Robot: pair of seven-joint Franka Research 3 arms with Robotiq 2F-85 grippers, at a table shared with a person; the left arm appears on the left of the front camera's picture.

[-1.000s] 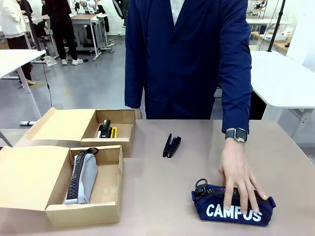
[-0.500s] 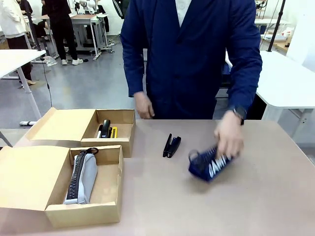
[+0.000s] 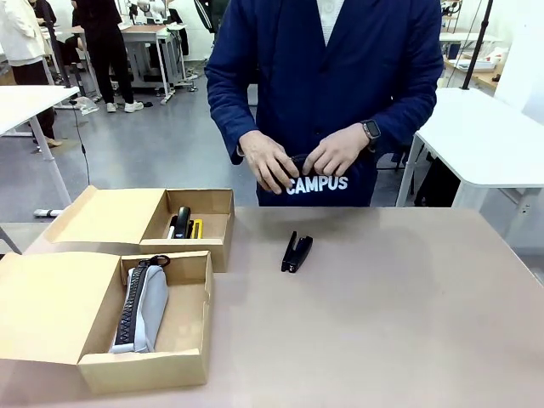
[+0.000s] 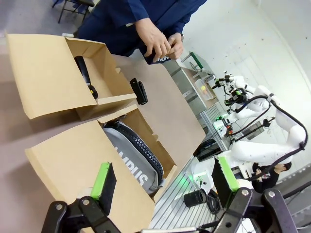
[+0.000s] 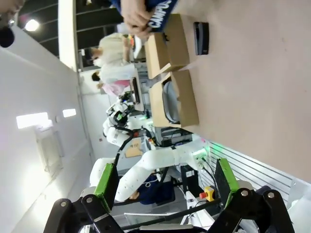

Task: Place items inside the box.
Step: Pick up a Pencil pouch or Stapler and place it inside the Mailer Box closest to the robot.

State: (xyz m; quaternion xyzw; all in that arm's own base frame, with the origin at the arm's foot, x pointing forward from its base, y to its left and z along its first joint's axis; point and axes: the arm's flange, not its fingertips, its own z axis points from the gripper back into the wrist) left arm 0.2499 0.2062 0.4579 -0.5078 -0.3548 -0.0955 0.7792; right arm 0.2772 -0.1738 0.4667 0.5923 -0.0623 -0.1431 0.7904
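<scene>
1. The left gripper [image 4: 164, 180] is wide open and holds nothing. The right gripper [image 5: 165, 180] is wide open and empty too.
2. The stapler [image 3: 296, 252] lies on the table, out in front of both grippers, near the middle. Its long side points from the robot toward the person. I cannot tell which arm is nearer.
3. The far box [image 3: 219, 253] sits just left of the stapler. The near box [image 3: 144, 371] holds the grey pouch [image 3: 144, 310].
4. The navy pouch [image 3: 317, 184] is up off the table, in the person's hands [image 3: 270, 161], past the far edge.
5. A second ago the navy pouch lay on the near right of the table under one hand. Now it is lifted away. The stapler and both boxes have not moved.
</scene>
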